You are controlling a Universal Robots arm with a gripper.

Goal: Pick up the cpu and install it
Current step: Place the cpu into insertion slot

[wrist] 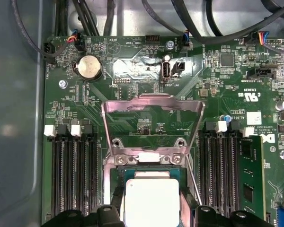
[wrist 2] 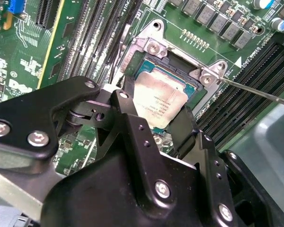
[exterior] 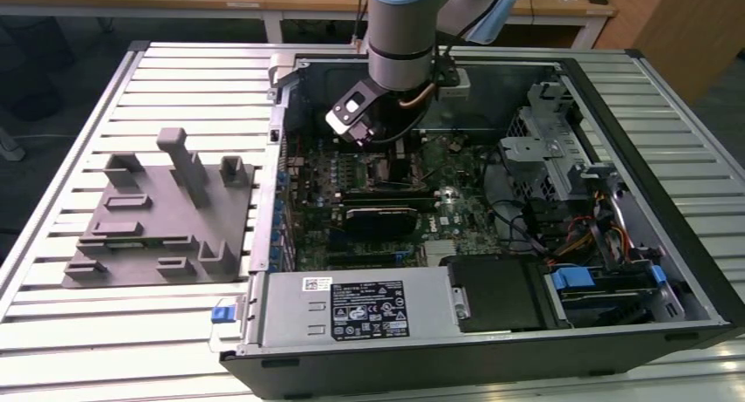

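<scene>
End effector [wrist 2: 154, 116] down inside the open computer case [exterior: 652, 88], over the motherboard [exterior: 460, 210]. Its two black fingers [wrist 2: 125, 106] look pressed against opposite edges of the cpu [wrist 2: 158, 97] — pinching it, as far as I can judge. In both wrist views the chip sits between them, silvery top up, squarely over the socket [wrist: 150, 171]. I can't tell whether it hangs just above the seat or already touches it.

Load plate [wrist: 151, 101] stands flipped up and clear. Thin retention lever [wrist 2: 255, 90] is swung out to one side. Memory slots [wrist: 73, 170] flank the socket.

Grey tray [exterior: 163, 210] with upright posts lies on the counter [exterior: 70, 332], well apart, at the exterior view's left.

Judgement on doing this step well: keep the chip level and its edges parallel to the socket frame. It should come straight down with no sideways slide — the contacts underneath would likely bend. It should drop in under no pressure.
</scene>
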